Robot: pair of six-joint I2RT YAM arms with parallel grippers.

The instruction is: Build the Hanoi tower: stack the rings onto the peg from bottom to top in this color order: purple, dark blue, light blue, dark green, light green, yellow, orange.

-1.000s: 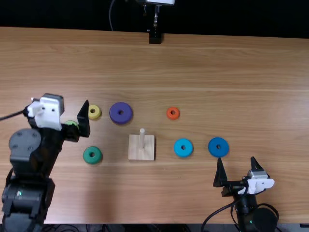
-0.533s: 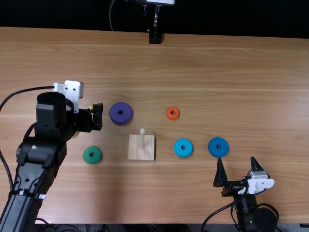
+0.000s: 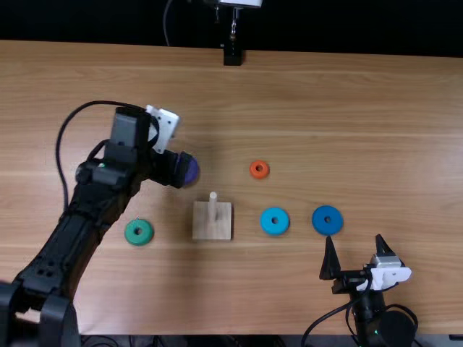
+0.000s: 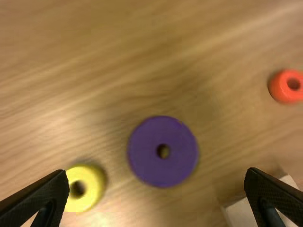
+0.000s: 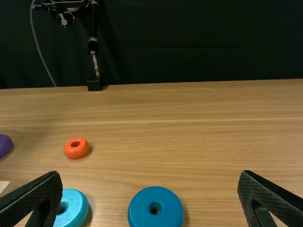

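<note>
While one peg [image 3: 213,208] stands upright, seven rings lie around it.
Top view: purple ring [image 3: 192,172] under left gripper [image 3: 182,170]; dark green ring [image 3: 139,232], orange ring [image 3: 259,169]; light blue ring [image 3: 275,221], dark blue ring [image 3: 328,220] near right gripper [image 3: 354,240]. Left wrist view: three rings, yellow ring [image 4: 91,198] included; fingers wide apart, purple ring beyond. Right wrist view: four rings; fingers wide apart.

peg [image 3: 213,208] on block [image 3: 211,230], rings [image 3: 265,223] (several) either side
</note>
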